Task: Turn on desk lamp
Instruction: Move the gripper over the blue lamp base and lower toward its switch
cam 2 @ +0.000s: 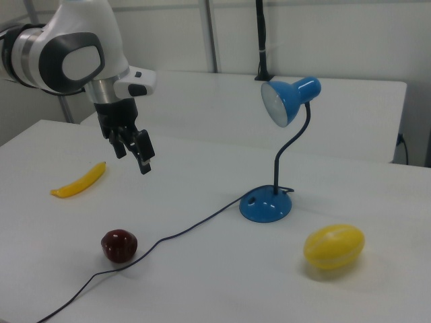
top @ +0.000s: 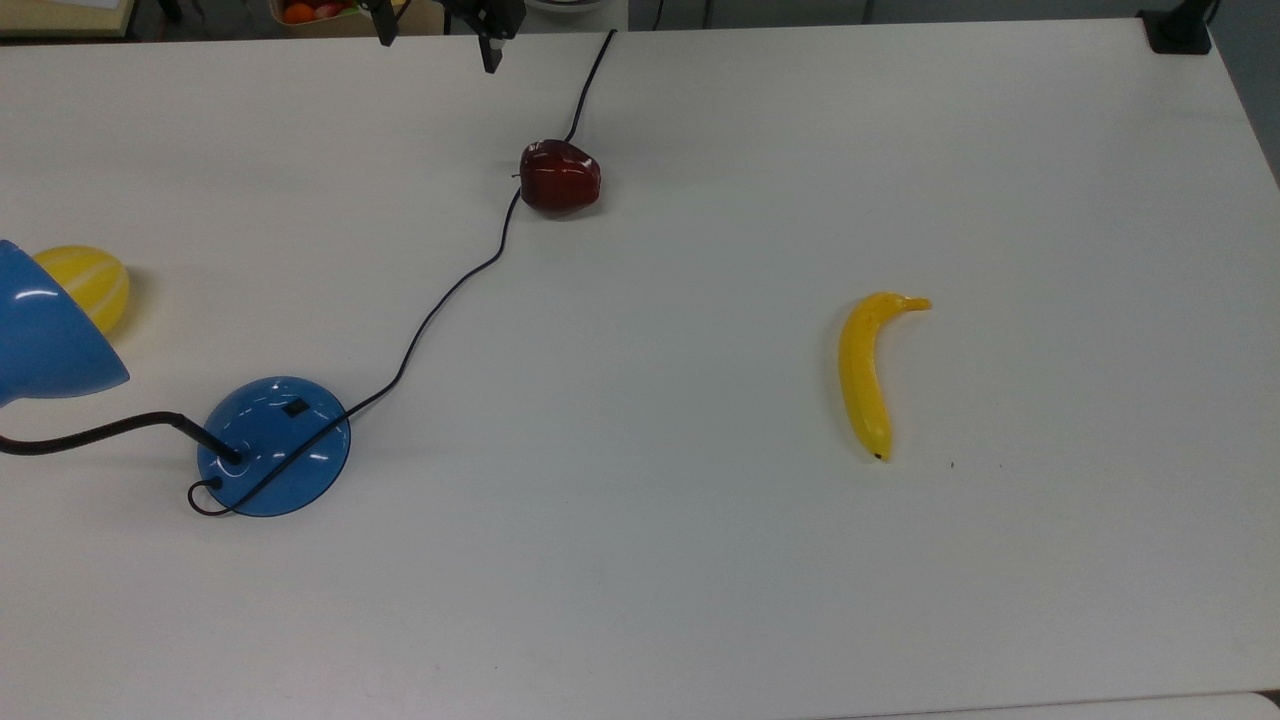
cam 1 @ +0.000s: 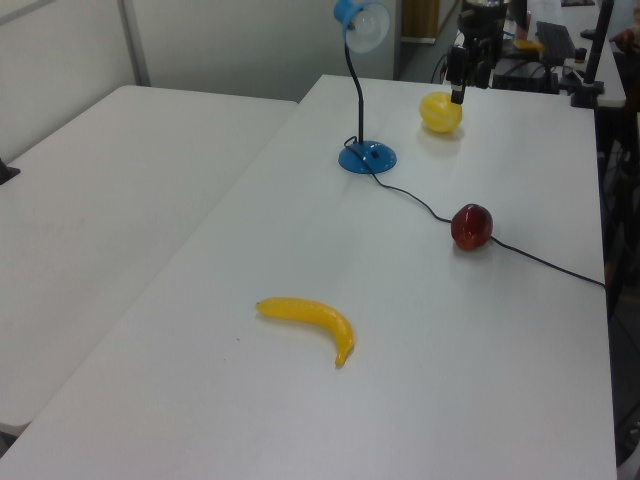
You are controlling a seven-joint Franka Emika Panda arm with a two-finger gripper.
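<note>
The desk lamp stands at the top view's left: a glossy blue domed base [top: 273, 445] with a small black switch [top: 295, 407], a black bendy neck and a blue cone shade [top: 45, 335]. In the right view the base [cam 2: 266, 205] sits under the shade [cam 2: 289, 99], and its switch faces the arm. My gripper [top: 437, 45] hangs open and empty above the table's far edge, well away from the lamp. It shows in the right view [cam 2: 133, 156] to the left of the lamp, and in the left view [cam 1: 462, 85] above the yellow fruit.
The lamp's black cord [top: 450, 290] runs from the base past a dark red apple [top: 560, 177] to the table's far edge. A yellow striped fruit [top: 90, 280] lies behind the shade. A banana [top: 865, 375] lies at the top view's right.
</note>
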